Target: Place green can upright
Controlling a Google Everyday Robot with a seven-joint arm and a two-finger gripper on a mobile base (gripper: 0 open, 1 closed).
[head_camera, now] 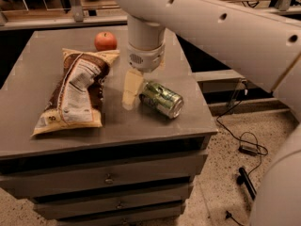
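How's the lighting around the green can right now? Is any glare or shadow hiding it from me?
Camera view: the light is warm and dim overall. The green can lies on its side on the table, with bright glints on its body and silver end, and no shadow covers it. Camera view: the gripper hangs just left of the can, pale against the darker tabletop.
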